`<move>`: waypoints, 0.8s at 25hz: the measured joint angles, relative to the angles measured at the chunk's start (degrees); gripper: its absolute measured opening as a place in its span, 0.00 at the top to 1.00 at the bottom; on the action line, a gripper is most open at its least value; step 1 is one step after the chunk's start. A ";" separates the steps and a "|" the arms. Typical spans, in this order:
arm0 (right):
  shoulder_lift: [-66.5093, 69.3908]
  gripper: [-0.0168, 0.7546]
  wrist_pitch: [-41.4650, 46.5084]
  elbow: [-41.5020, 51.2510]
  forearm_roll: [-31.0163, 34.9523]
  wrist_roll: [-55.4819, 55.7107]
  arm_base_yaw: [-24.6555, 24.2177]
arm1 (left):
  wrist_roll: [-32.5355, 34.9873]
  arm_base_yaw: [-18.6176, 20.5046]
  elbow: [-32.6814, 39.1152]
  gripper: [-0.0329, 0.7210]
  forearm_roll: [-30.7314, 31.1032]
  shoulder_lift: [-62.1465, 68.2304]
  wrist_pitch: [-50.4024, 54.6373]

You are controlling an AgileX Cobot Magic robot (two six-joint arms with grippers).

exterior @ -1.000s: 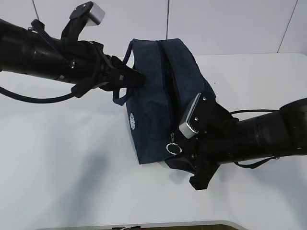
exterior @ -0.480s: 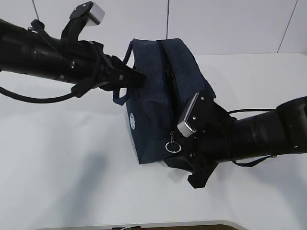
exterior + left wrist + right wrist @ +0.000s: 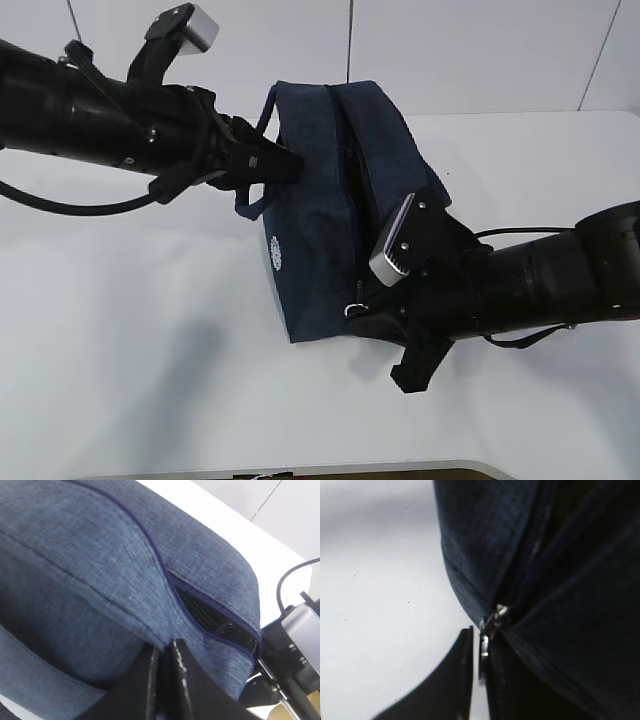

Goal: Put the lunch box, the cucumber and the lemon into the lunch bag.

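My right gripper (image 3: 479, 680) pinches the silver ring pull (image 3: 484, 656) at the near end of the lunch bag (image 3: 320, 230) standing mid-table (image 3: 120, 330), while my left gripper (image 3: 162, 680) clamps its fabric.

Work surface: a white table (image 3: 120, 330), matte and smooth, with a rounded front edge along the bottom of the exterior view; a narrow strip of brown shows below that edge. Soft grey shadows lie across the tabletop. Behind the table stands a pale wall (image 3: 480, 50) of flat panels divided by thin dark seams. Lighting is even and diffuse.
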 joint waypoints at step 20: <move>-3.48 0.97 -3.85 -0.03 -4.75 12.06 0.00 | 0.00 0.00 0.00 0.96 0.00 0.00 -0.03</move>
